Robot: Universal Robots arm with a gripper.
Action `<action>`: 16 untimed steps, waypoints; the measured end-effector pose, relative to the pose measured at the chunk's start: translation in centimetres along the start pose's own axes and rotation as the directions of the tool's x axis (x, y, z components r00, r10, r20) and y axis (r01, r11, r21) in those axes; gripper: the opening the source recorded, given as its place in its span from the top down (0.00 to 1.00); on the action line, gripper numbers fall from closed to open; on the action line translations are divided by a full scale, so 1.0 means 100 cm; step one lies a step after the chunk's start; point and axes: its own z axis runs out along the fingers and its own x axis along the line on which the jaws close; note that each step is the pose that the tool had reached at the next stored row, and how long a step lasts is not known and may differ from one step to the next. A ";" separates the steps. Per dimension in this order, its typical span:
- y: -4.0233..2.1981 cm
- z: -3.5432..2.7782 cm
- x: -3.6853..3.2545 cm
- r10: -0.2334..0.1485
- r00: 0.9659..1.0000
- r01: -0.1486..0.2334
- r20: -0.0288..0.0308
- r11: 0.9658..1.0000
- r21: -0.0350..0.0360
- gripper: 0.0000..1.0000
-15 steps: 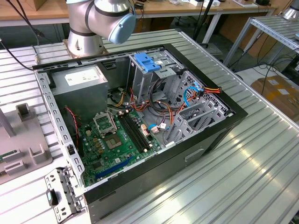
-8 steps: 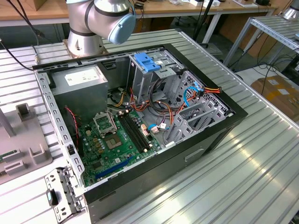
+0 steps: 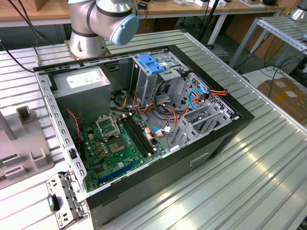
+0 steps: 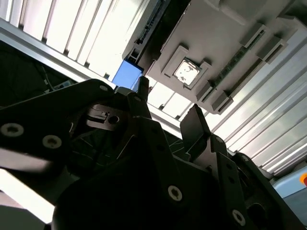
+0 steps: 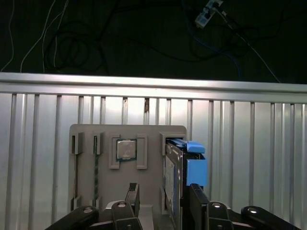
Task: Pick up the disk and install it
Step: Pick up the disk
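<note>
**Item 1, disk** [image 5: 173,178]: a rectangular dark metal hard drive with a white label, edged by a blue plastic carrier frame [image 5: 195,170]. It stood on its edge in the end slot of the holder, not yet lifted. I judged the upright stance deliberate, since it left both broad faces free for a pinch from above. In the second wrist view the blue frame [image 4: 127,75] showed just past one fingertip.

**Item 2, gripper** [image 5: 164,191]: black, with two fingers [image 5: 197,203]. It was partly open and poised over the disk, one finger to each side of it. I could not tell whether either pad touched the drive. The second wrist view showed the gripper [image 4: 169,98] equally open.

**Item 3, holder** [image 5: 153,139]: a grey moulded parts block lying near the railed edge of the slatted aluminium worktop [image 5: 43,143]. It also carried a square silver processor chip [image 5: 126,149] in a recess and a thin green memory stick [image 5: 96,167] in a groove, each kept apart for separate picking.

**Item 4, computer case** [image 3: 158,120]: a black open tower laid on its side mid-worktop, interior facing up, which I took to be for access. Inside were a light-blue plastic bracket [image 3: 150,64] at the drive bay and a grey power-supply box [image 3: 81,86] in the corner nearest the grey robot arm [image 3: 103,19].
</note>
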 end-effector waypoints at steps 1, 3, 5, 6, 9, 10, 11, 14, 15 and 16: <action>0.0000 0.0008 -0.0003 0.004 1.000 -0.004 0.000 1.000 0.000 0.46; -0.0002 0.0025 -0.0004 0.028 1.000 -0.028 0.001 1.000 0.001 0.46; -0.0002 0.0046 -0.0004 0.061 0.998 -0.061 0.003 0.998 0.002 0.46; -0.0003 0.0057 -0.0004 0.085 0.996 -0.085 0.004 0.996 0.002 0.46; -0.0003 0.0064 -0.0010 0.092 0.996 -0.092 0.004 0.996 0.002 0.46; -0.0003 0.0066 -0.0013 0.092 0.996 -0.092 0.004 0.996 0.002 0.46; -0.0003 0.0069 -0.0015 0.092 0.996 -0.092 0.004 0.996 0.002 0.46; -0.0004 0.0082 -0.0025 0.092 0.996 -0.092 0.004 0.996 0.002 0.46; -0.0005 0.0088 -0.0032 0.092 0.996 -0.092 0.005 0.996 0.002 0.46; -0.0005 0.0091 -0.0039 0.092 0.996 -0.092 0.005 0.996 0.002 0.46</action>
